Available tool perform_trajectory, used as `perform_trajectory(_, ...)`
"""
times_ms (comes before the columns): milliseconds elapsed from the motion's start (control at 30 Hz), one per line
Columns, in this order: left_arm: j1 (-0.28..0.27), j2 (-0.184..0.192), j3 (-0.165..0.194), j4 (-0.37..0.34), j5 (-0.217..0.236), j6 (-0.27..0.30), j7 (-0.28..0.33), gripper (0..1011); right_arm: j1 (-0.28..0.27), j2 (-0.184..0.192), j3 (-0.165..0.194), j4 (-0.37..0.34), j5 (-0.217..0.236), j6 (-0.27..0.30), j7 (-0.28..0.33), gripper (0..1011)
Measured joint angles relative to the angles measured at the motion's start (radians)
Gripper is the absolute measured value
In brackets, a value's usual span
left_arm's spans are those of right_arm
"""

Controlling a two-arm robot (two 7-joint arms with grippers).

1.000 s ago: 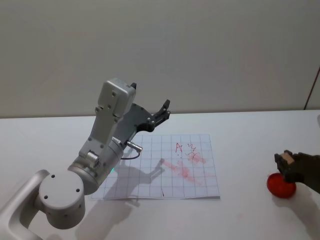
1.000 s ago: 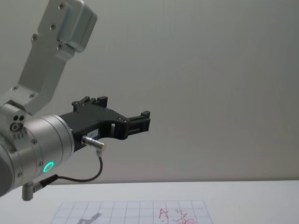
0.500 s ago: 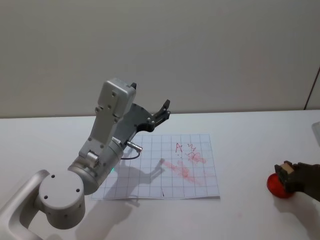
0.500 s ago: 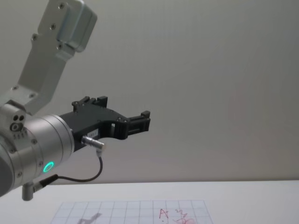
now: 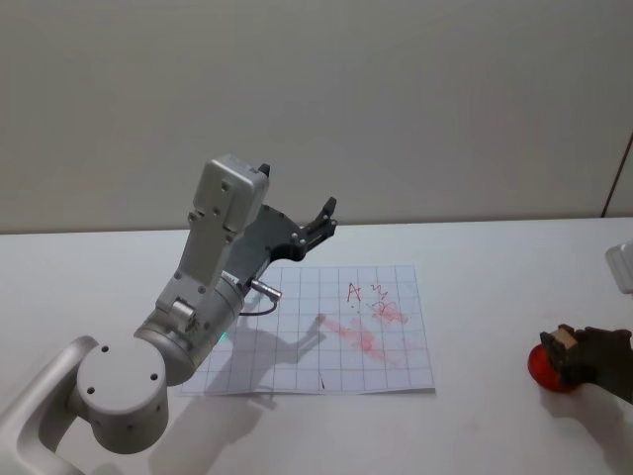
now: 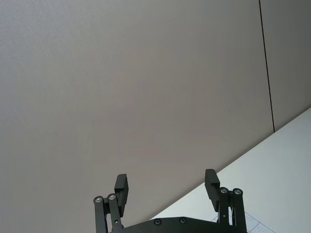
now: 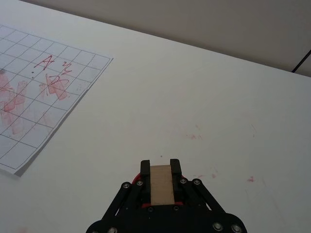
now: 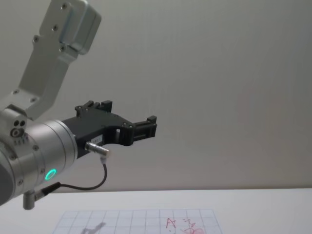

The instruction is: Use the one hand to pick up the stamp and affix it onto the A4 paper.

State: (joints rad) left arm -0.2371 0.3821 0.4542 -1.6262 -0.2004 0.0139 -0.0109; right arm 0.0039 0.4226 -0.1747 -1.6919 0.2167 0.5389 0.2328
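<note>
Right gripper (image 7: 161,171) clamps stamp (image 7: 162,184) over what looks like a red pad (image 5: 550,370), well right of A4 paper (image 5: 326,332); left gripper (image 6: 166,188) open, raised.

The right hand (image 5: 579,354) is cut off by the head view's right edge, so its arm is hidden. A red object (image 5: 547,367) beneath it is largely covered and cannot be identified. In the chest view, the A4 paper (image 8: 141,222) is cropped by the lower edge. The stamp (image 7: 162,184) has its lower end hidden between the fingers.
</note>
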Motion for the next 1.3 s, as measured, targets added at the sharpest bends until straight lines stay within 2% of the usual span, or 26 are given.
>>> perform_trajectory(167, 0.0, 0.0, 0.0, 0.0, 0.0, 0.0, 0.0, 1001, 0.004, -0.002, -0.002, 0.007, -0.006, 0.004, 0.002, 218)
perform_trajectory(367, 0.0, 0.0, 0.0, 0.0, 0.0, 0.0, 0.0, 1001, 0.008, -0.005, -0.004, 0.013, -0.012, 0.008, 0.003, 333)
perform_trajectory(433, 0.0, 0.0, 0.0, 0.0, 0.0, 0.0, 0.0, 1001, 0.009, -0.005, -0.004, 0.014, -0.013, 0.009, 0.004, 437)
perform_trajectory(567, 0.0, 0.0, 0.0, 0.0, 0.0, 0.0, 0.0, 1001, 0.01, -0.006, -0.005, 0.016, -0.015, 0.01, 0.004, 538)
perform_trajectory(633, 0.0, 0.0, 0.0, 0.0, 0.0, 0.0, 0.0, 1001, 0.011, -0.006, -0.005, 0.017, -0.016, 0.011, 0.005, 640)
perform_trajectory(700, 0.0, 0.0, 0.0, 0.0, 0.0, 0.0, 0.0, 1001, 0.011, -0.006, -0.005, 0.018, -0.017, 0.011, 0.005, 683)
perform_trajectory(733, 0.0, 0.0, 0.0, 0.0, 0.0, 0.0, 0.0, 1001, 0.012, -0.006, -0.005, 0.018, -0.017, 0.011, 0.005, 738)
perform_trajectory(867, 0.0, 0.0, 0.0, 0.0, 0.0, 0.0, 0.0, 1001, 0.012, -0.007, -0.006, 0.02, -0.018, 0.012, 0.006, 854)
perform_trajectory(1000, 0.0, 0.0, 0.0, 0.0, 0.0, 0.0, 0.0, 1001, 0.012, -0.007, -0.006, 0.02, -0.018, 0.012, 0.006, 918)
perform_trajectory(1067, 0.0, 0.0, 0.0, 0.0, 0.0, 0.0, 0.0, 1001, 0.013, -0.007, -0.006, 0.021, -0.019, 0.013, 0.006, 1001)
perform_trajectory(1300, 0.0, 0.0, 0.0, 0.0, 0.0, 0.0, 0.0, 1001, 0.013, -0.008, -0.006, 0.021, -0.019, 0.014, 0.006, 1001)
